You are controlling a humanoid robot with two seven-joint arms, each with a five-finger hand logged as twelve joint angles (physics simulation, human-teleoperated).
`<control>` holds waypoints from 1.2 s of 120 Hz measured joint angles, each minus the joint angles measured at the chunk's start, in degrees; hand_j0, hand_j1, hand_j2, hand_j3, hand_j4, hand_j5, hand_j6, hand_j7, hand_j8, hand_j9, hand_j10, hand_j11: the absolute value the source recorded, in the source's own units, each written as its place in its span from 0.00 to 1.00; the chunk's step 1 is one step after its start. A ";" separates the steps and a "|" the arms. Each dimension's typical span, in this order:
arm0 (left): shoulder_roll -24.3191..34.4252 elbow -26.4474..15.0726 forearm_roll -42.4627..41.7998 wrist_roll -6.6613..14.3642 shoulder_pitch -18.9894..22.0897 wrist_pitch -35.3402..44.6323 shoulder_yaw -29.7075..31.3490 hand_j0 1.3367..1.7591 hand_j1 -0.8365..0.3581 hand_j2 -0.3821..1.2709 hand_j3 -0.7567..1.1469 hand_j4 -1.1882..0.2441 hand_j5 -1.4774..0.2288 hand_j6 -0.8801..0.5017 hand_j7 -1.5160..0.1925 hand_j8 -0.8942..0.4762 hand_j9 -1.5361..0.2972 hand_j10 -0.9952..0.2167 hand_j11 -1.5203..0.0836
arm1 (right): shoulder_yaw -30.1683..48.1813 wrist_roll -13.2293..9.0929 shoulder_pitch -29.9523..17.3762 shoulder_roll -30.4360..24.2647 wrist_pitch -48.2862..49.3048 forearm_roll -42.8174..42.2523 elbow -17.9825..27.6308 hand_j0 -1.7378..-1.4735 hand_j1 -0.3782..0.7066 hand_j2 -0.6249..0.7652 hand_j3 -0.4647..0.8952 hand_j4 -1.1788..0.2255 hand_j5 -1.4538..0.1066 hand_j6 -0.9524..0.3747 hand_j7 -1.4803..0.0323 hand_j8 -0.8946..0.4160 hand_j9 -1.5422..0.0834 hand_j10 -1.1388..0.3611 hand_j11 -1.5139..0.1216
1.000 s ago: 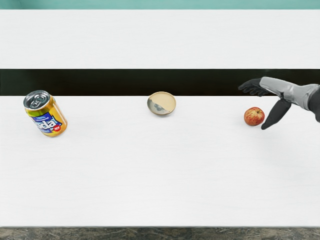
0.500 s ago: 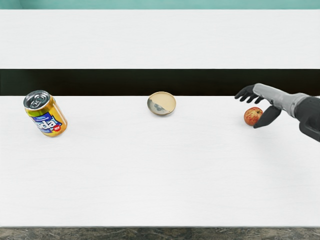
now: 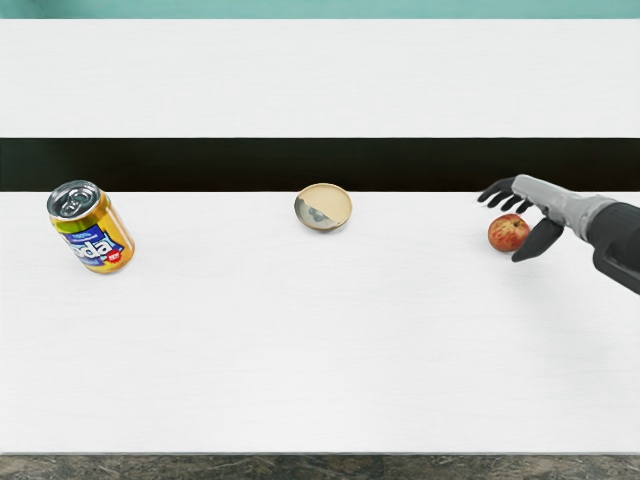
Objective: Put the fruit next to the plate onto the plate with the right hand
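Just under the spread fingers (image 3: 500, 194) of the right hand (image 3: 540, 204), on the side toward the robot's left, sits the apple (image 3: 507, 232) on the white counter (image 3: 320, 340). The hand is open. Its four dark fingers reach out past the fruit's far side, and the thumb (image 3: 538, 240) hangs down at its right flank. The apple therefore lies in the mouth between them, not inside a closed grip. Thumb and apple look just beside one another; this view does not show whether they touch, or how high the palm is above the counter.

The apple is round, so no long axis governs the approach. What matters is that it lies ahead of the palm, on the plate side. The plate (image 3: 323, 207) is well apart from the hand, along the same leftward line beyond the apple. A soda can (image 3: 90, 228) leans farther off that way, out of the path. The left arm does not show.

As I judge it, the grasp is not yet made. The next move calls for the hand to settle over the apple and curl fingers against thumb, then lift and carry leftward.
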 joint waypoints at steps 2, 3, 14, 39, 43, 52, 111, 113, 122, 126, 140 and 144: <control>0.00 0.00 0.01 0.00 0.00 0.00 0.00 0.76 0.75 0.26 0.40 0.66 0.68 0.46 0.70 0.47 0.66 0.62 0.75 | 0.00 0.03 0.01 0.10 -0.01 0.00 -0.32 0.30 0.39 0.41 0.34 0.60 0.65 0.46 0.69 0.43 0.68 0.54 0.66; 0.00 0.00 0.01 0.00 0.00 0.00 0.00 0.76 0.75 0.26 0.40 0.66 0.68 0.46 0.70 0.47 0.66 0.62 0.75 | 0.00 0.04 0.01 0.16 -0.01 -0.01 -0.49 0.30 0.39 0.41 0.34 0.60 0.66 0.46 0.69 0.43 0.68 0.54 0.66; 0.00 0.00 0.00 0.00 0.00 0.00 0.00 0.76 0.75 0.26 0.40 0.66 0.68 0.46 0.70 0.47 0.66 0.62 0.75 | -0.03 0.14 0.02 1.15 -0.03 -0.04 -2.43 0.30 0.38 0.41 0.34 0.61 0.66 0.47 0.70 0.43 0.69 0.54 0.67; 0.00 0.00 0.00 0.00 0.00 0.00 0.00 0.76 0.75 0.26 0.40 0.66 0.68 0.46 0.70 0.47 0.66 0.62 0.75 | -0.05 0.23 0.26 2.93 -0.09 -0.54 -5.98 0.30 0.37 0.41 0.34 0.61 0.67 0.48 0.71 0.44 0.70 0.55 0.68; 0.00 0.00 0.00 0.00 0.00 0.00 0.00 0.76 0.75 0.26 0.40 0.66 0.68 0.46 0.70 0.47 0.66 0.62 0.75 | -0.06 0.45 0.29 3.39 -0.11 -0.67 -6.67 0.30 0.37 0.41 0.34 0.61 0.67 0.48 0.71 0.44 0.70 0.55 0.68; 0.00 0.00 -0.01 0.00 0.00 0.00 0.00 0.76 0.75 0.26 0.40 0.66 0.68 0.46 0.70 0.47 0.66 0.62 0.75 | -0.07 0.86 0.30 4.66 -0.13 -1.13 -8.37 0.30 0.37 0.41 0.34 0.61 0.67 0.48 0.71 0.44 0.70 0.55 0.68; 0.00 0.00 -0.01 0.00 0.00 0.00 0.00 0.76 0.75 0.26 0.40 0.66 0.68 0.46 0.70 0.47 0.66 0.62 0.75 | -2.83 3.56 0.44 8.55 -2.35 -2.22 -15.72 0.30 0.43 0.40 0.34 0.57 0.62 0.43 0.66 0.40 0.65 0.51 0.63; 0.00 0.00 -0.01 0.00 0.00 0.00 0.00 0.76 0.75 0.26 0.40 0.66 0.68 0.46 0.70 0.47 0.66 0.62 0.75 | -2.87 3.57 0.45 8.57 -2.38 -2.21 -15.78 0.30 0.44 0.40 0.34 0.57 0.62 0.43 0.65 0.39 0.65 0.50 0.62; 0.00 0.00 -0.01 0.00 0.00 0.00 0.00 0.76 0.75 0.26 0.40 0.66 0.68 0.46 0.70 0.47 0.66 0.62 0.75 | -2.92 3.60 0.47 8.60 -2.45 -2.18 -15.98 0.30 0.48 0.39 0.34 0.54 0.59 0.40 0.62 0.36 0.62 0.48 0.60; 0.00 0.00 0.00 0.00 0.00 0.00 0.00 0.76 0.75 0.26 0.40 0.66 0.68 0.46 0.70 0.47 0.66 0.62 0.75 | -2.91 3.61 0.47 8.61 -2.47 -2.13 -16.04 0.30 0.49 0.39 0.34 0.54 0.58 0.39 0.61 0.36 0.61 0.47 0.59; 0.00 0.00 -0.01 0.00 0.00 0.00 0.00 0.76 0.75 0.26 0.40 0.66 0.68 0.46 0.70 0.47 0.66 0.62 0.75 | -2.85 3.63 0.50 8.72 -2.50 -1.68 -16.19 0.30 0.52 0.39 0.34 0.52 0.55 0.37 0.59 0.34 0.59 0.46 0.57; 0.00 0.00 -0.01 0.00 0.00 0.00 0.00 0.76 0.75 0.26 0.40 0.66 0.68 0.46 0.70 0.47 0.66 0.62 0.75 | -2.83 3.63 0.52 8.81 -2.50 -1.60 -16.22 0.30 0.52 0.39 0.34 0.51 0.55 0.37 0.59 0.33 0.58 0.45 0.56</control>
